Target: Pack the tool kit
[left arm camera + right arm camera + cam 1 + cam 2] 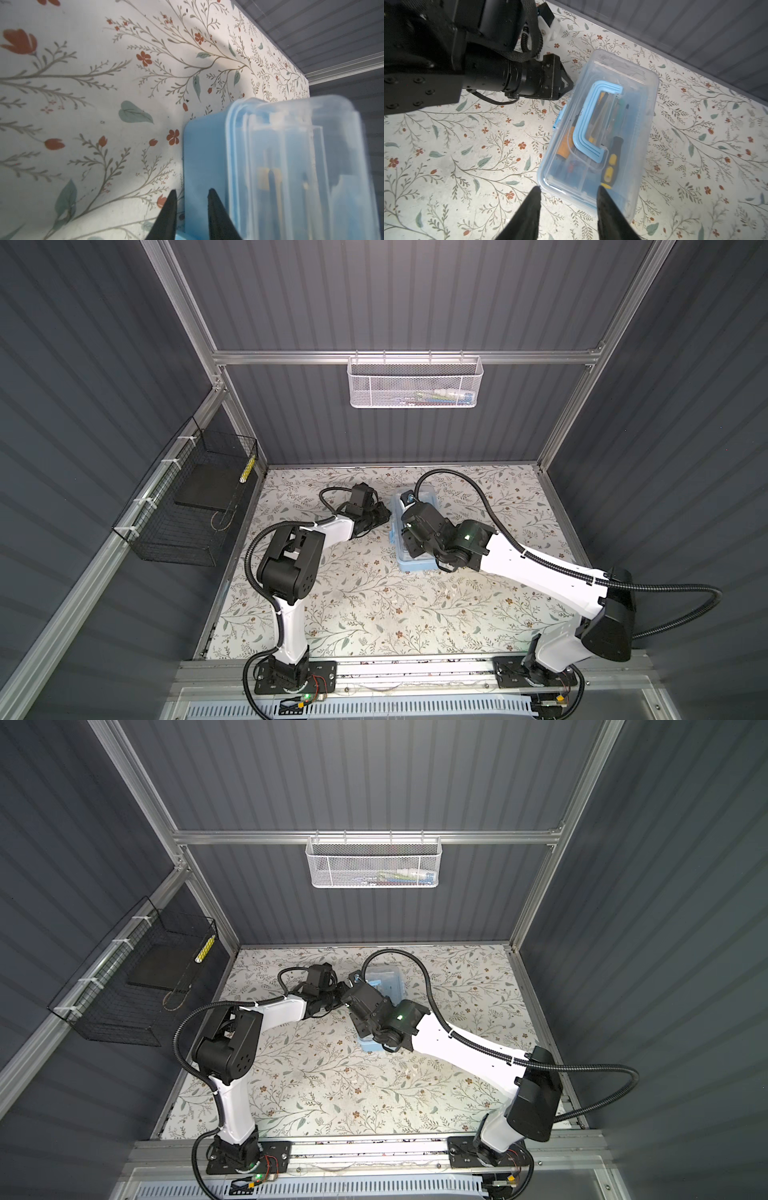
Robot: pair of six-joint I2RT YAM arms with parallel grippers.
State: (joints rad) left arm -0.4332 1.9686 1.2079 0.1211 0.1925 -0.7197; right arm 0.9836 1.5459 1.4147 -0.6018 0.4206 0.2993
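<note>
Now, start nearest, at your right gripper (569, 187). Its jaws stand moderately apart with nothing between them. They hover over the near end of the small rectangular light-blue plastic box with a clear lid (641, 133), one tip at the box's corner and the other above the lid.

The box rests flat on the floral-patterned counter (467, 145) with the lid down and tools inside. You can judge the packing nearly done and the step in hand as securing the lid. To do it well, press straight down near the rim. Keep off the light-blue C-shaped handle (581, 126), which lies flat just beyond the jaws. Then check the small blue latch (558, 120) on the long side. The lid looks seated, but you cannot tell whether it is locked.

Farther on, your left gripper (192, 190) is right at that latch-side wall, its jaws only narrowly apart. You cannot tell whether they pinch anything. It would serve well there as a brace so the box does not skid.

The box's long axis runs away from the right jaws toward the back wall (695, 31). Its lid faces up, its latch side faces the left jaws, and the handle's open side faces away from them. The yellow-and-black screwdriver (611, 160) inside lies roughly along that axis.
</note>
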